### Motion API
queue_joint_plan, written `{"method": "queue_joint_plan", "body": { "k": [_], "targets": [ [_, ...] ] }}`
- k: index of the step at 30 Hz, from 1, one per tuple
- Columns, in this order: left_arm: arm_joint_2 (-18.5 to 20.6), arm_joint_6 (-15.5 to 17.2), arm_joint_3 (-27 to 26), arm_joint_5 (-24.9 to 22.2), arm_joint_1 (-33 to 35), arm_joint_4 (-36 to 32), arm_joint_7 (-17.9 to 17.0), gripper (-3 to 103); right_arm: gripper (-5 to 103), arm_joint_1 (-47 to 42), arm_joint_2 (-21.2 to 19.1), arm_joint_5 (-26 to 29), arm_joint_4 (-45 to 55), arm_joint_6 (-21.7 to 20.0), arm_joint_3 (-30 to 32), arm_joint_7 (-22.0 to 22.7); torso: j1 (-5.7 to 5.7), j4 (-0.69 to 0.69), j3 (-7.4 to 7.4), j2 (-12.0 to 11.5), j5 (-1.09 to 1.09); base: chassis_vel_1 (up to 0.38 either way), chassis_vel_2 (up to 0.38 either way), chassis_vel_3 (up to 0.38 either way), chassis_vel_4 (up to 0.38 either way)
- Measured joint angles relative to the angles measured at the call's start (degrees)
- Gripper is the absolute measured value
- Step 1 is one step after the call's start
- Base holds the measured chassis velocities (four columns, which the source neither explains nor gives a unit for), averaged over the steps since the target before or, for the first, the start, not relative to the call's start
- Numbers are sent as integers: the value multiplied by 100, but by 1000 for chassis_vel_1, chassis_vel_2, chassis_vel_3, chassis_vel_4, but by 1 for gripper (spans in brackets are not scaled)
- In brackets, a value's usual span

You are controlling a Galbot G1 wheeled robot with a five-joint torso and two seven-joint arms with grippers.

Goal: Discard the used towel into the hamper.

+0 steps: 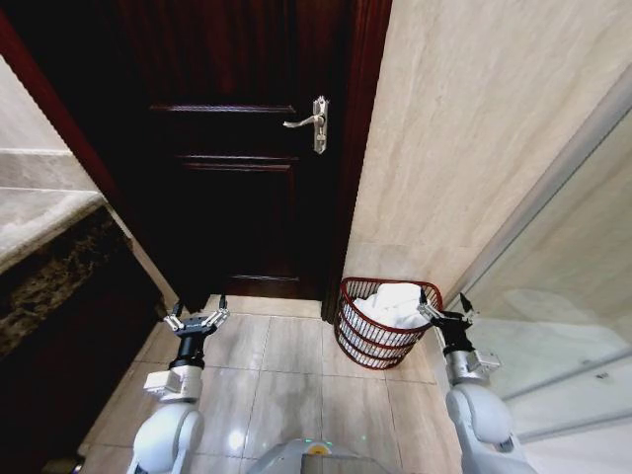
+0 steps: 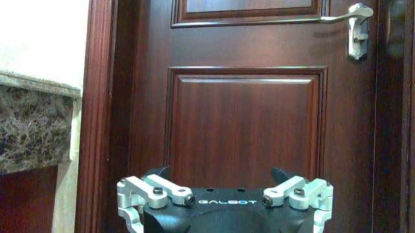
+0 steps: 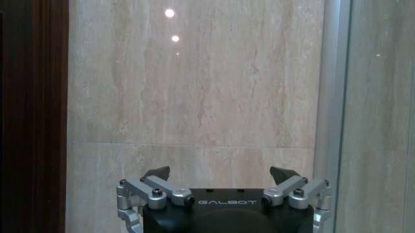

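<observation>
The hamper (image 1: 367,341), a dark reddish-brown ribbed basket, stands on the tiled floor in the corner between the door and the stone wall. A white towel (image 1: 390,303) lies bunched inside it, rising above the rim. My right gripper (image 1: 446,311) hangs open just to the right of the hamper's rim, with nothing between its fingers. Well to the hamper's left, my left gripper (image 1: 197,318) is open and empty too, low in front of the door. In the wrist views the left gripper (image 2: 220,173) faces the door and the right gripper (image 3: 220,172) faces the stone wall.
A dark wooden door (image 1: 237,148) with a silver lever handle (image 1: 310,122) is shut straight ahead. A marble counter (image 1: 44,227) juts out at the left. A glass shower panel (image 1: 553,286) runs along the right. Bare floor tiles (image 1: 286,365) lie between the arms.
</observation>
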Motion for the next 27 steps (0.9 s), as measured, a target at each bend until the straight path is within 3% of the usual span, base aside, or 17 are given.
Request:
{"method": "queue_joint_plan", "body": {
  "k": [14,27],
  "targets": [
    [74,20,6,-34,-90,18,14,100,100,-20,19,-32,-12,-22,34,15,55,0,90,146,0,0,0,0,0],
    [507,103,218,-128,-121,35,11,100,100,-497,-109,334,204,40,48,-321,124,-1,210,335,0,0,0,0,0]
  ]
}}
